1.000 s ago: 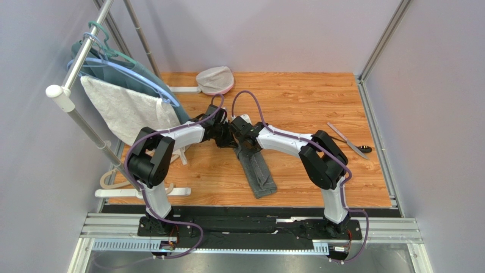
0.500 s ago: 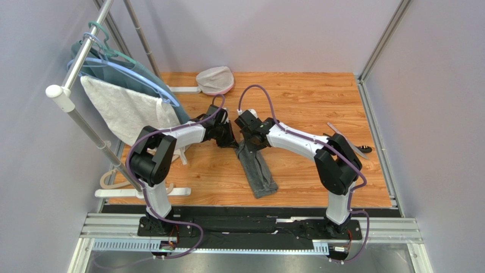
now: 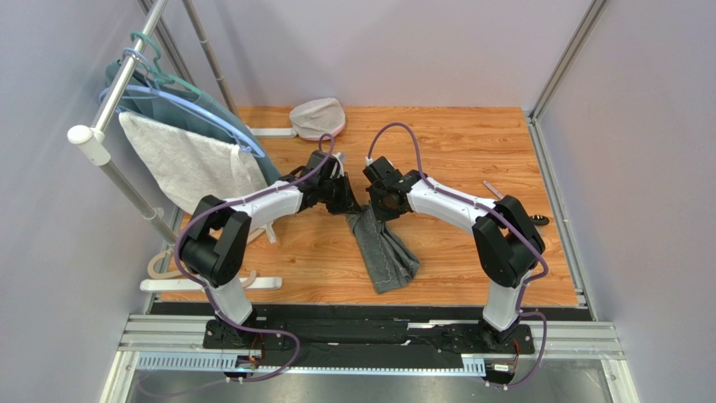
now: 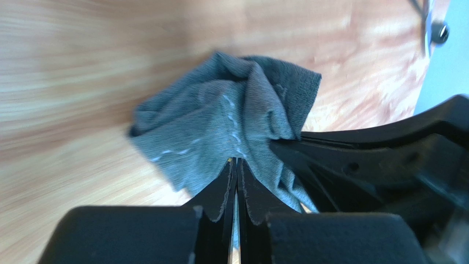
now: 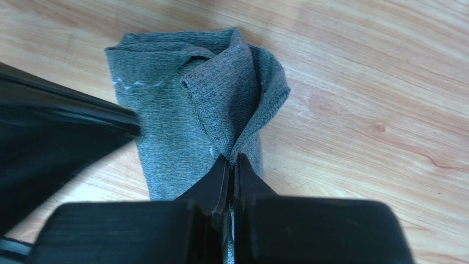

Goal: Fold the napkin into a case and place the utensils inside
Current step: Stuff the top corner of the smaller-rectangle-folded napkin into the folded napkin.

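The dark grey napkin [image 3: 382, 252] lies as a narrow folded strip on the wooden table, its far end lifted. My left gripper [image 3: 346, 201] is shut on the far left corner of the napkin [image 4: 220, 126]. My right gripper [image 3: 380, 208] is shut on the far right corner of the napkin [image 5: 203, 121]. Both hold that end a little above the table, close together. The near end still rests on the table. The utensils [image 3: 525, 217] lie at the right edge, mostly hidden behind my right arm; a black tip [image 4: 439, 33] shows in the left wrist view.
A rack at the left holds a white towel [image 3: 185, 164] and a teal garment [image 3: 223, 113] on hangers. A pale cap-like cloth [image 3: 318, 117] lies at the back of the table. Walls close both sides.
Both grippers have risen and moved toward the back, lifting the napkin's far end. The right arm has moved a little, and the strip's near end has loosened.
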Robot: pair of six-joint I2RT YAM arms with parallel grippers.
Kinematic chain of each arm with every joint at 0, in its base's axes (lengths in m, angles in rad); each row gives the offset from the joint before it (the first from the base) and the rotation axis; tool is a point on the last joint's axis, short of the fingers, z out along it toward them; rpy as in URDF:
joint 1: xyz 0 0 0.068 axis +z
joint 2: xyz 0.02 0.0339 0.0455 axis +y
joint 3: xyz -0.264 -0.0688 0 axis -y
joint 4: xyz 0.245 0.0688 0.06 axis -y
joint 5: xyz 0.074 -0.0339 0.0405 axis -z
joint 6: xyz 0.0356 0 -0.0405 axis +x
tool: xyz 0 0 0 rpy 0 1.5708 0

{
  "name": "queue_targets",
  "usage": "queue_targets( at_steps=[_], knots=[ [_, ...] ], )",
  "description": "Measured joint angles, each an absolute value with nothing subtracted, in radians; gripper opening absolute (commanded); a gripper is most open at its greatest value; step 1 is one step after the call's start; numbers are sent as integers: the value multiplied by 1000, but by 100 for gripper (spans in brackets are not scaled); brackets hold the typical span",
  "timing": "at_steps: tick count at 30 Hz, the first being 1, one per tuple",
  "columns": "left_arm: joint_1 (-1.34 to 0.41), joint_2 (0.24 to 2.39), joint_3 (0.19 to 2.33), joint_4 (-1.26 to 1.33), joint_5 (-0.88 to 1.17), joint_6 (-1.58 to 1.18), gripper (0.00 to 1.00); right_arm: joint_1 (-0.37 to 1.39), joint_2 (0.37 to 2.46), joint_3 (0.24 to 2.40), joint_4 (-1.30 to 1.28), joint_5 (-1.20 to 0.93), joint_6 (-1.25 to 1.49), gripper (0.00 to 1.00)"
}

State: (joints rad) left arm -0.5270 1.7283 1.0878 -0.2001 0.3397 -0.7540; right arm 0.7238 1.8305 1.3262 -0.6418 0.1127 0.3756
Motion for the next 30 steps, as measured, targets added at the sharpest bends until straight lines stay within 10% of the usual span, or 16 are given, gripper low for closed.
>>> queue_targets(
  at_steps=[30],
  knots=[
    [-588,1930,1131,-130,363,-797,10,682,1765,1100,-377,-30,852,0]
  ],
)
